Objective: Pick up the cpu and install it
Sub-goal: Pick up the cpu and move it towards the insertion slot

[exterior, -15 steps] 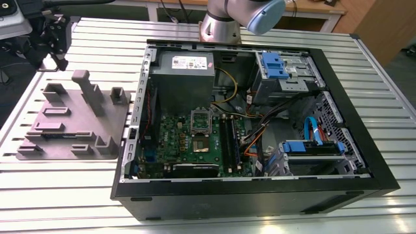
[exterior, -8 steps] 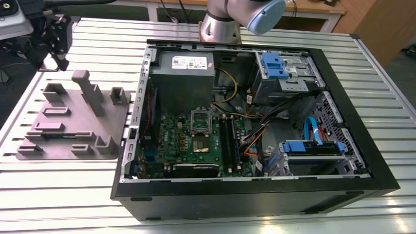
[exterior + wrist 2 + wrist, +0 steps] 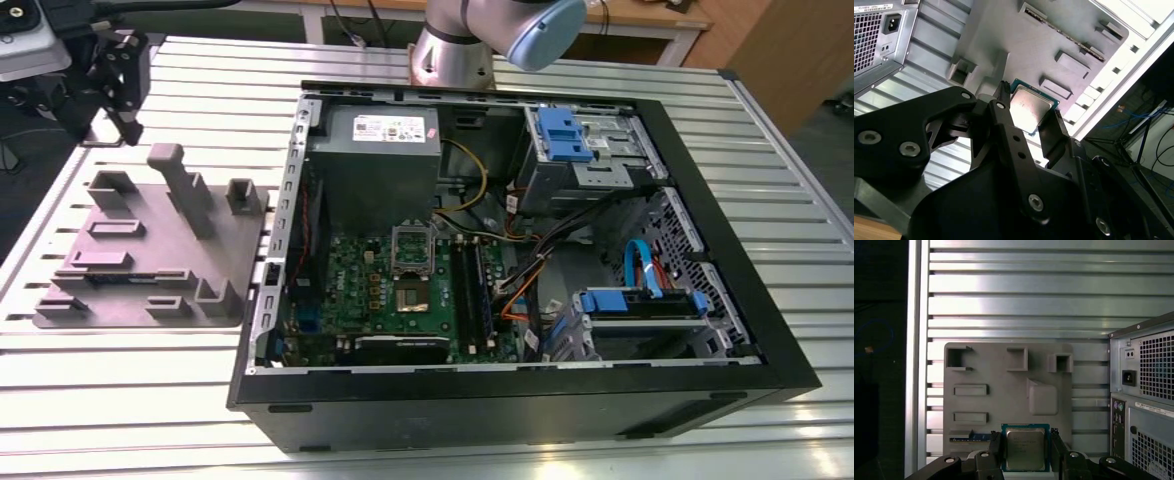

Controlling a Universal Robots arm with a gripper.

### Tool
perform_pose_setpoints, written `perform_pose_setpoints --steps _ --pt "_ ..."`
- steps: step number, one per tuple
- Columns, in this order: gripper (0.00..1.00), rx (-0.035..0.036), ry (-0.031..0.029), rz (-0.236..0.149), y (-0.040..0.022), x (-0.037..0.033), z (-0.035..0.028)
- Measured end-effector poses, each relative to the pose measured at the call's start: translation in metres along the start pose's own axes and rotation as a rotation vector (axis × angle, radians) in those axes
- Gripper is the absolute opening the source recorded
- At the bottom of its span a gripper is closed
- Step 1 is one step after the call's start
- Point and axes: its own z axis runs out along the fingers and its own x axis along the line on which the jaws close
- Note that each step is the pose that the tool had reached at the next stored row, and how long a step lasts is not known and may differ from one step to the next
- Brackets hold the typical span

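Observation:
The cpu (image 3: 1025, 449) is a small square chip with a silver-grey top and a green rim. My gripper (image 3: 1025, 437) is shut on it, one black finger against each of two opposite edges. The second wrist view shows the same grip: the cpu (image 3: 1030, 111) sits between the fingers of the gripper (image 3: 1029, 102), held above the grey tray (image 3: 1004, 35). In the exterior view the gripper (image 3: 114, 128) hangs at the far left, beyond the back edge of the tray (image 3: 134, 290). The motherboard's socket (image 3: 408, 296) lies open inside the computer case (image 3: 534, 400).
The tray (image 3: 999, 405) carries upright posts (image 3: 180, 185) and recesses, with a memory stick (image 3: 970, 438) in one slot. The case's back panel (image 3: 1149, 385) stands beside it. Inside the case are a power supply (image 3: 380, 130), cables and blue drive brackets (image 3: 561, 135). The arm's base (image 3: 454, 50) stands behind the case.

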Motion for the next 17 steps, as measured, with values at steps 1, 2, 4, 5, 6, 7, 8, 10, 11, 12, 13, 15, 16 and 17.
perform_pose_setpoints --steps 1,2,4,5,6,7,8,10,11,12,13,15,16,17 --pt "0.47 0.0 0.0001 0.0 0.0 -0.0002 0.0" --pt "0.47 0.0 0.0001 0.0 0.0 -0.0005 0.0" --pt "0.47 0.0 0.0 0.0 0.0 -0.0007 0.0" --pt "0.47 0.0001 0.0 0.0 0.0 -0.001 0.0" --pt "0.47 0.0 0.0 0.0 0.0 -0.0014 0.0" --pt "0.47 0.0 0.0001 0.0 0.0 -0.0015 0.0" --pt "0.47 0.0 0.0 0.0 0.0 -0.0017 0.0" --pt "0.47 0.0 0.0 0.0 0.0 -0.0024 0.0" --pt "0.47 0.0 0.0 0.0 0.0 -0.0028 0.0" --pt "0.47 0.0 0.0001 0.0 0.0 -0.003 0.0" --pt "0.47 0.0 0.0 0.0 0.0 -0.0033 0.0001" --pt "0.47 0.0 0.0 0.0 0.0 -0.0039 0.0" --pt "0.47 0.0001 0.0001 0.0 0.0 -0.0041 0.0" --pt "0.47 0.0001 0.0001 0.0 0.0 -0.0042 0.0"
